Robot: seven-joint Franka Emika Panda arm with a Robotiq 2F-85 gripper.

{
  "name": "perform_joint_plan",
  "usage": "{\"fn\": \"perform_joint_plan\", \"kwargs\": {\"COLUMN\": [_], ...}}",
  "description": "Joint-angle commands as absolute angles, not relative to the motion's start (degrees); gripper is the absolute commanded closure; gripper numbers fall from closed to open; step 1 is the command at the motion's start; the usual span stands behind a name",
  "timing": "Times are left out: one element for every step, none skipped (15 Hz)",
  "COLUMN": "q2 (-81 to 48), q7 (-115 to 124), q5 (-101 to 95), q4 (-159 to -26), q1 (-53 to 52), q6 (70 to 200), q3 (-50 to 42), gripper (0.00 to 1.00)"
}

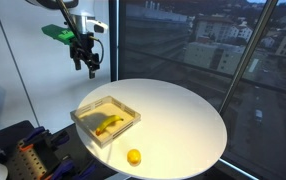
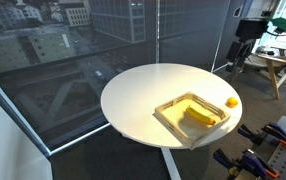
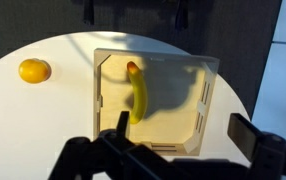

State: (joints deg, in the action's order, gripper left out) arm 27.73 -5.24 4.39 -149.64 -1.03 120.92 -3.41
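- The black two-fingered gripper (image 1: 86, 66) hangs high above the far left part of the round white table (image 1: 183, 120), well apart from everything on it.
- In the wrist view the gripper (image 3: 183, 138) comes in from the near edge. Its dark fingers (image 3: 251, 132) are spread wide apart, released, with nothing between them.
- The shallow square wooden tray (image 3: 211, 95) lies below the gripper, flat on the table (image 3: 43, 110).
- A yellow banana (image 3: 138, 92) lies inside the tray, in its left half in the wrist view, lengthwise from far to near and slightly curved. A brownish end points to the far wall.
- Both exterior views show the banana (image 1: 108, 124) (image 2: 200, 116) resting on the tray's floor, with the tray (image 1: 83, 115) (image 2: 168, 113) near the table's rim.
- A small round yellow-orange fruit (image 3: 34, 70) sits on the bare tabletop outside the tray, to its left in the wrist view and clear of its wall.
- In an exterior view the fruit (image 1: 134, 156) lies close to the near edge of the table.
- In an exterior view the gripper (image 2: 245, 55) shows at the far right, beyond the table (image 2: 143, 95) and the fruit (image 2: 231, 101).
- Tall glass windows (image 1: 213, 50) stand behind the table.
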Motion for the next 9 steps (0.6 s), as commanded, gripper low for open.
{"fn": "perform_joint_plan", "kwargs": {"q2": [25.4, 25.0, 24.5, 24.0, 23.3, 22.6, 21.9, 21.1, 20.3], "q7": [-6.0, -5.9, -5.9, -5.9, -6.0, -6.0, -6.0, -6.1, -6.2], "q5": [6.2, 6.5, 6.8, 6.9, 6.9, 6.9, 6.9, 6.9, 7.0], "q4": [-147.9, -147.8, -147.7, -147.6, -147.4, -147.3, -147.1, -146.8, -146.5], "q1": [-1.0, -1.0, -1.1, -1.1, -1.0, -0.9, -0.9, -0.8, -0.7], "q6": [124.9, 126.2, 127.5, 128.6, 129.7, 130.6, 131.4, 132.0, 132.6], "q3": [-4.0, -4.0, -4.0, -4.0, -4.1, -4.2, -4.3, -4.5, -4.7], "gripper": [0.00, 0.00, 0.00, 0.00, 0.00, 0.00, 0.00, 0.00, 0.00]}}
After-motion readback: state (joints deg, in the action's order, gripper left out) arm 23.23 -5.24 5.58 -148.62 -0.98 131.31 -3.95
